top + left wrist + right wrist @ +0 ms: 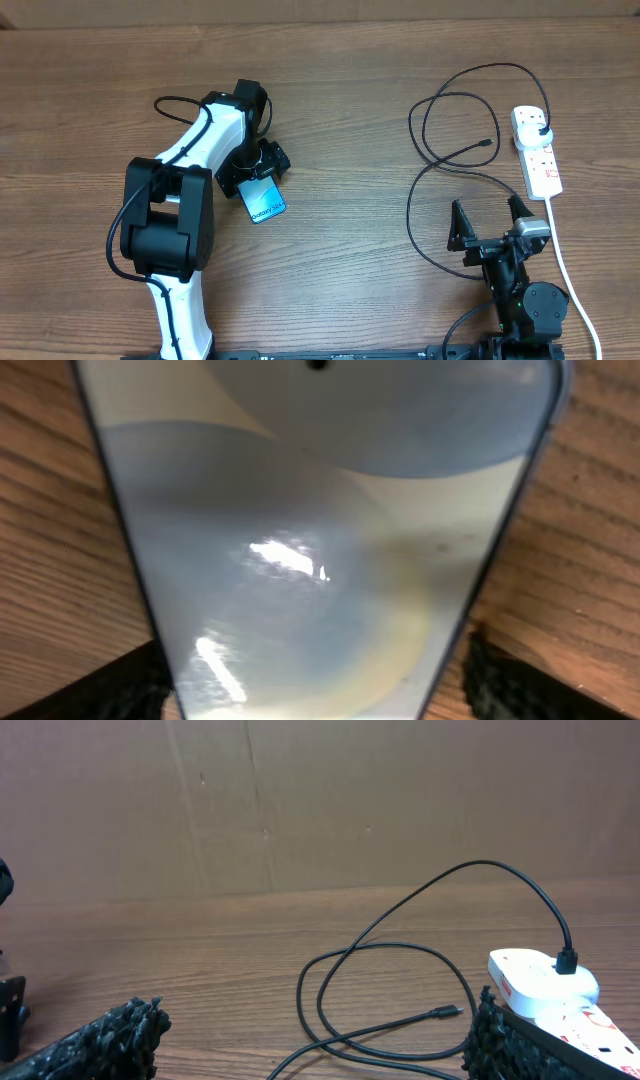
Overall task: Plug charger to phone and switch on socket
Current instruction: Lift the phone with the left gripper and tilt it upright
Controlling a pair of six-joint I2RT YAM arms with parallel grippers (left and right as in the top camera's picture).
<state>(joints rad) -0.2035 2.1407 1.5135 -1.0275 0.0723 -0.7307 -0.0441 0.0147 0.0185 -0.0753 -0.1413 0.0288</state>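
In the left-centre of the overhead view, the left end effector (pixel 258 180) is open over the phone (pixel 265 204); its dark fingers (pixel 115 690) stand outside both long edges, and the lit pale-blue screen fills the wrist view. At the lower right, the right end effector (pixel 489 222) stands wide open and holds nothing. The charger (pixel 410 122) loops over the bench (pixel 350 280) at the upper right. Its plug sits in the socket (pixel 538 152) and its connector tip (pixel 490 143) lies loose, well apart from the phone. A white cord (pixel 572 285) runs toward the lower right corner.
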